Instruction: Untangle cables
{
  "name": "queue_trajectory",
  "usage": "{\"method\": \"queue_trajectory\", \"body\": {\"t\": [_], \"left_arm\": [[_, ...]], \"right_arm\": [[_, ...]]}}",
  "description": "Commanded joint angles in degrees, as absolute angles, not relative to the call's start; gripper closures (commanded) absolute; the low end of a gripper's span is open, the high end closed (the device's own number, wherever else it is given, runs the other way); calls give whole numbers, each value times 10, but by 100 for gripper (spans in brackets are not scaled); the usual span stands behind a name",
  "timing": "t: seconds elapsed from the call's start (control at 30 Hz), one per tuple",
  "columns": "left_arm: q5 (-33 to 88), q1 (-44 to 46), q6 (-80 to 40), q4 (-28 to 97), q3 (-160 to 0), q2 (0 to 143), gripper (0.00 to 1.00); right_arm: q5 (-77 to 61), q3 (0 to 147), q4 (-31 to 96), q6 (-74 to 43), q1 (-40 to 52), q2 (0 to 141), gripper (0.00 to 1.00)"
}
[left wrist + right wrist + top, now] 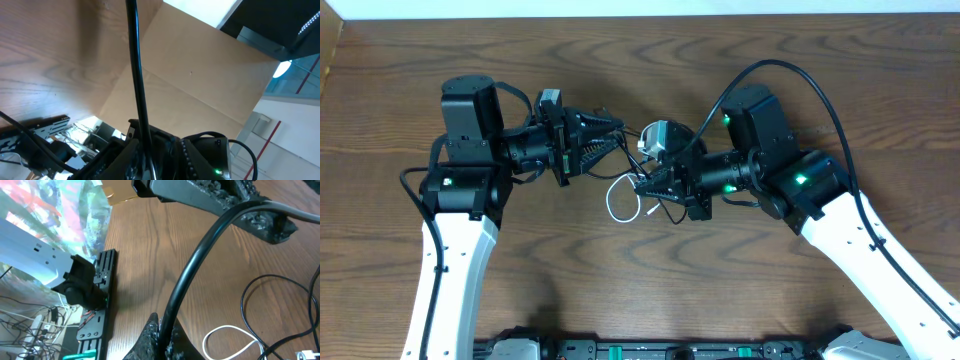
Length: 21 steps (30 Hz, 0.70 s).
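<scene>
Cables between left pincer, right pincer

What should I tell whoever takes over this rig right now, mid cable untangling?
Left gripper: at table centre, a black cable running between its fingers.
Right gripper: facing it, shut on the same black cable, which is held between the two grippers.
White cable: looped on the table below the grippers, with a thin black cable curling beside it.
Done: one black cable is lifted and being drawn out.
Left: whether it is free of the others cannot be told; finish separating it, then lay out the other two apart.
</scene>
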<state>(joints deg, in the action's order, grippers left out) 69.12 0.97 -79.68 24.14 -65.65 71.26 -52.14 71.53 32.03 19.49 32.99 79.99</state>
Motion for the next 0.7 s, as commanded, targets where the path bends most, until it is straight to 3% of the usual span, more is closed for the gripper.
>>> {"method": "queue_trajectory", "body": {"t": [0.0, 0.13, 0.5, 0.57, 0.63, 0.67], "left_arm": [[701, 10, -796, 240, -659, 715, 76], [701, 10, -796, 240, -659, 715, 77], [700, 10, -796, 240, -659, 715, 92], [694, 10, -795, 240, -659, 715, 92], [672, 10, -785, 240, -659, 715, 92], [651, 10, -770, 240, -659, 715, 92]], "right_arm": [[-535, 719, 319, 189, 335, 801, 99], [-535, 719, 319, 189, 335, 801, 99], [-535, 719, 317, 186, 335, 801, 99], [-535, 719, 311, 171, 335, 801, 86], [-535, 719, 303, 150, 335, 801, 49], [-535, 719, 298, 138, 335, 801, 36]]}}
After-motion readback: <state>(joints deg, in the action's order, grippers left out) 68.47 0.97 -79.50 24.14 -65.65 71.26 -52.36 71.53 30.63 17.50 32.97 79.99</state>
